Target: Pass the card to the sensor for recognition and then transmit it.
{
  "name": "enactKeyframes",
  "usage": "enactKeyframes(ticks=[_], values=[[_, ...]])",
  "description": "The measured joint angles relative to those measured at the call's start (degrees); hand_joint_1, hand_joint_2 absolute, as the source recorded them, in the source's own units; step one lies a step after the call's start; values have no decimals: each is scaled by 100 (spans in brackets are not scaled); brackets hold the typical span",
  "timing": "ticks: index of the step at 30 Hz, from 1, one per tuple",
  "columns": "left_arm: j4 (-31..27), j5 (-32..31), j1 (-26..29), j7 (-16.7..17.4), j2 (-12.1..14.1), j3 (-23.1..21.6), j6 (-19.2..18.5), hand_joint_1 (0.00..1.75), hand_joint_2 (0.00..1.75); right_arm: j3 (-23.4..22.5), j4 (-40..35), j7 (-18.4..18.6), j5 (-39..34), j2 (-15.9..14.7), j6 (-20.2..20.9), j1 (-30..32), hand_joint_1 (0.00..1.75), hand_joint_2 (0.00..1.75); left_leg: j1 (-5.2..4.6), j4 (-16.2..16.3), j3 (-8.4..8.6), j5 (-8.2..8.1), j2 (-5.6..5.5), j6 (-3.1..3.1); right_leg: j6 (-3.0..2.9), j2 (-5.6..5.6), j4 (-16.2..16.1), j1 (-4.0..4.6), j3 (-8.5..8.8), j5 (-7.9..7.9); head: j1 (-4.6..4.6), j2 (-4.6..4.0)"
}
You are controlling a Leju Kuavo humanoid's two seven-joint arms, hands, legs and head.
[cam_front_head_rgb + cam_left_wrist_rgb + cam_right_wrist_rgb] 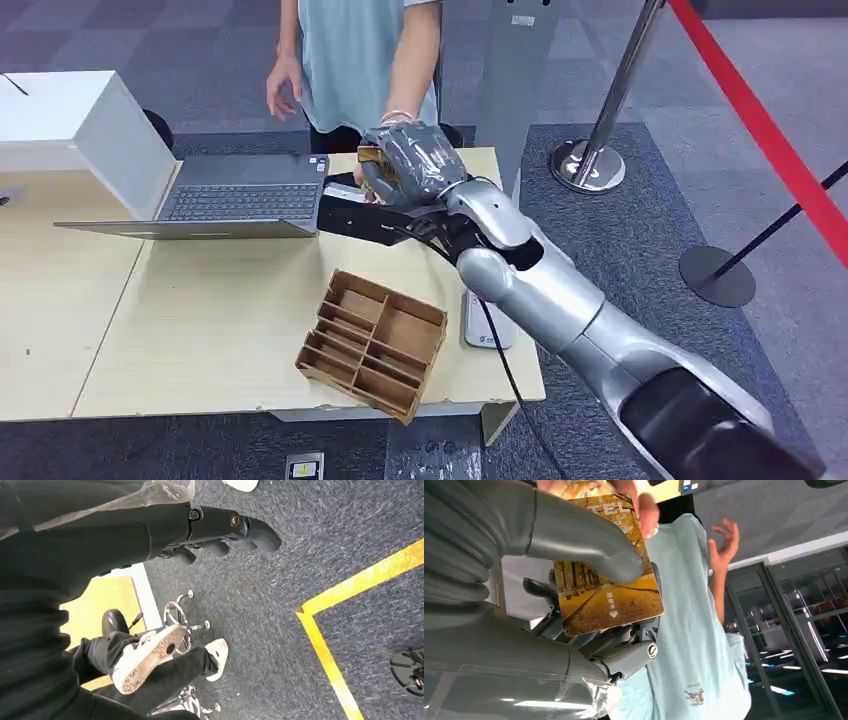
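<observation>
Your right hand point(412, 160) is raised over the far edge of the wooden table point(200, 330), thumb point(589, 545) pressed on the face of the card point(609, 592) and darker fingers point(624, 655) behind it, so the card is pinched. The card is yellow with an autumn tree avenue printed on it. A person in a pale green shirt point(694, 630) stands just across that edge, and one of their hands point(644, 510) touches the card's far end.

Near the table's right edge lies a white sensor pad point(487, 325), partly under your forearm. A brown divided tray point(372, 343) overhangs the near edge. An open laptop point(235, 200) sits to the left, beside a white box point(90, 125).

Right of the table, carpet runs open to a stanchion post point(600, 150) and red belt point(770, 130).

Your left hand point(225, 530) hangs over the carpet, fingers open, holding nothing.
</observation>
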Motion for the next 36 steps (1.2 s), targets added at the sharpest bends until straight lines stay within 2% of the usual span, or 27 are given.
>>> enactKeyframes(ticks=[6, 7, 8, 10, 11, 13, 16, 17, 28, 32, 34, 35, 36], values=[[0, 0, -1, -9, 0, -15, 0, 0, 175, 50, 133, -7, 8, 31, -2, -32, 175, 175, 0, 0, 0, 0, 0, 0, 0, 0, 0, 0, 0, 0, 2, 0], [0, -2, -1, -11, 0, -15, 0, 0, 175, 50, 149, -7, 26, 37, -4, -33, 45, 175, 0, 0, 0, 0, 0, 0, 0, 0, 0, 0, 0, 0, 2, 0], [0, -2, -1, -13, 0, -15, 0, 0, 175, 53, 162, -7, 42, 42, -9, -34, 3, 175, 0, 0, 1, 0, 0, 0, 0, 0, 0, 0, 0, 0, 2, 0], [0, 0, 0, -13, -2, -15, 0, 0, 175, 64, 199, -7, 85, 44, -26, -34, 10, 175, 0, 0, 1, 0, 0, 0, 0, 0, 0, 0, 0, 0, 2, 0], [0, 0, 0, -13, -2, -15, 0, 0, 175, 74, 212, -7, 109, 46, -44, -34, 31, 175, 0, 0, 1, 0, 0, 0, 0, 0, 0, 0, 0, 0, 2, 0], [0, 0, -1, -13, -2, -15, 0, 0, 175, 100, 234, -7, 148, 57, -65, -33, 54, 175, 0, 0, 2, 0, 1, 0, 0, 0, 0, 0, 0, 0, 2, 0], [0, 0, -1, -13, -2, -15, 0, 0, 175, 127, 269, -7, 170, 72, -68, -34, 3, 175, 0, 0, 2, 0, 0, 0, 0, 0, 0, 0, 0, 0, 2, 0], [0, 0, -1, -13, -4, -17, 0, 0, 175, 142, 278, -7, 173, 72, -68, -33, 0, 175, 0, 0, 2, 0, 0, 0, 0, 0, 0, 0, 0, 0, 2, 0], [0, 26, -2, -15, -13, -20, 0, 0, 175, 225, 269, -15, 289, 72, -101, -23, 0, 175, 0, 0, 2, 0, 1, 0, 0, 0, 0, 0, 0, 0, 2, 0], [0, 83, -2, -15, -17, -20, 0, 0, 175, 304, 83, -57, 282, 72, 164, 70, 0, 175, 0, 0, 5, 0, 1, 0, 0, 1, 0, 0, 0, 0, 2, 0], [0, 118, -2, -13, -22, -20, 0, 0, 175, 361, -45, -22, 276, 70, 362, 130, 7, 175, 1, 0, 4, 0, 1, 0, 0, 1, 0, 0, 0, 0, 2, 0], [0, 129, 0, -13, -22, -20, 0, 0, 175, 394, -109, 6, 269, 66, 437, 150, 59, 175, 1, 0, 4, 0, 2, -1, 0, 1, 0, 0, 0, 0, 0, 0], [0, 142, 2, -13, -24, -20, 0, 0, 175, 422, -186, 31, 238, 59, 523, 166, 79, 175, 1, 0, 5, 1, 2, -1, 0, 1, 0, 0, 0, 0, 2, 0]])
